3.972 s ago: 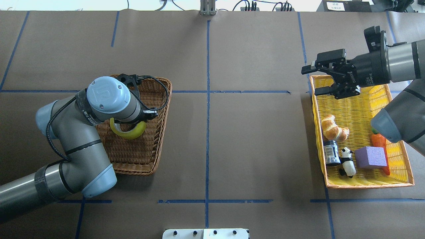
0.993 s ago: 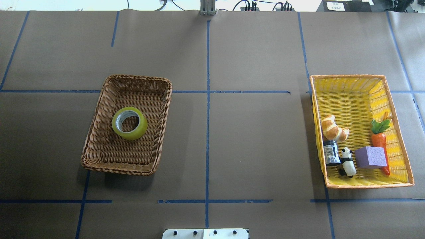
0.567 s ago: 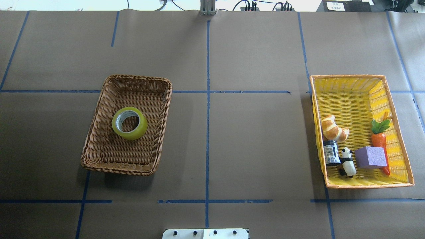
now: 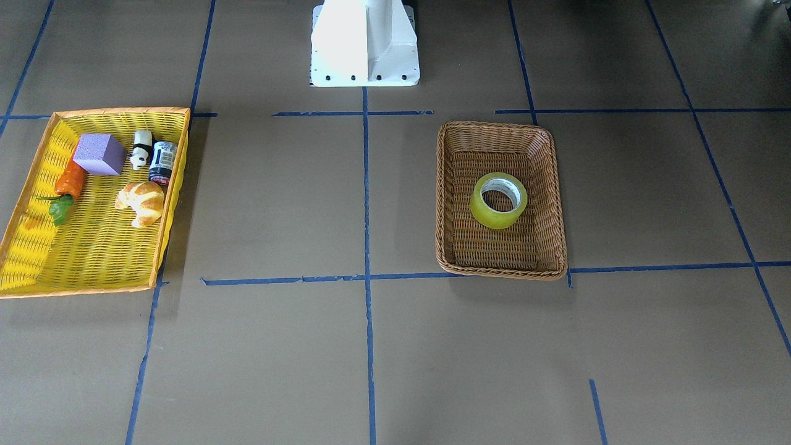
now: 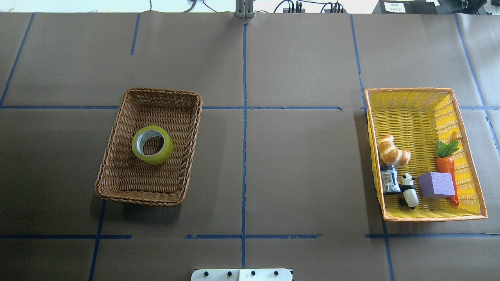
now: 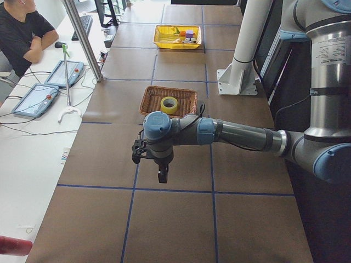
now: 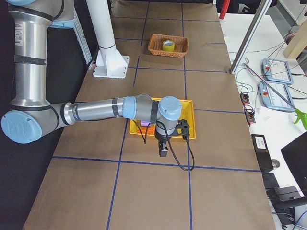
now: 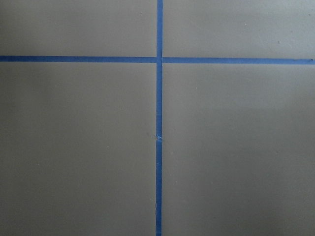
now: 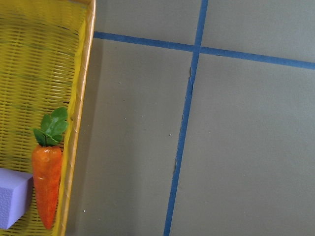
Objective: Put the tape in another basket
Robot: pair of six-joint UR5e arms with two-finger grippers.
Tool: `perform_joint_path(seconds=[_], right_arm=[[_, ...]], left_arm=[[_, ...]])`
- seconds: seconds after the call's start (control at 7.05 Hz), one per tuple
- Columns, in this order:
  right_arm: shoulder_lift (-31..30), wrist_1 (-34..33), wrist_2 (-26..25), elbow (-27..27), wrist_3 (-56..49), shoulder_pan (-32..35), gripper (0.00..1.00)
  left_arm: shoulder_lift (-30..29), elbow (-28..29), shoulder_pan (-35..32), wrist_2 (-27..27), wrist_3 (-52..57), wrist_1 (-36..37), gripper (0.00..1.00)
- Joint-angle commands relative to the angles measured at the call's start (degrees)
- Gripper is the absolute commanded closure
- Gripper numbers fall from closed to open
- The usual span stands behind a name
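The yellow-green tape lies flat in the middle of the brown wicker basket on the table's left half; both also show in the front view, tape and basket. No gripper touches them. My left gripper shows only in the exterior left view, hanging above bare table, nearer that camera than the basket. My right gripper shows only in the exterior right view, just past the yellow tray's near edge. I cannot tell whether either is open or shut.
The yellow tray-basket with orange rim at the right holds a croissant, a dark jar, a toy panda, a purple cube and a carrot. The robot's white base stands at the table's near edge.
Four seconds ago my left arm was over the wicker basket at the tape and my right gripper over the yellow tray; both have left the overhead view. Nothing differs over the last second.
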Motion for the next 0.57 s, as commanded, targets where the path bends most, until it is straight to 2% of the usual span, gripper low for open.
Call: perform_joint_path(seconds=[0.0,0.43], right_arm=[[-0.1,0.13,-0.01,-0.15,0.17,-0.05,0.0],[-0.19,0.04,0.08,-0.42,0.26,-0.13,0.0]], left_arm=[[-0.99,3.37,0.15,4.11,8.62,-0.25,0.0],[-1.08,5.41,-0.64,3.94,9.45,0.1,0.0]])
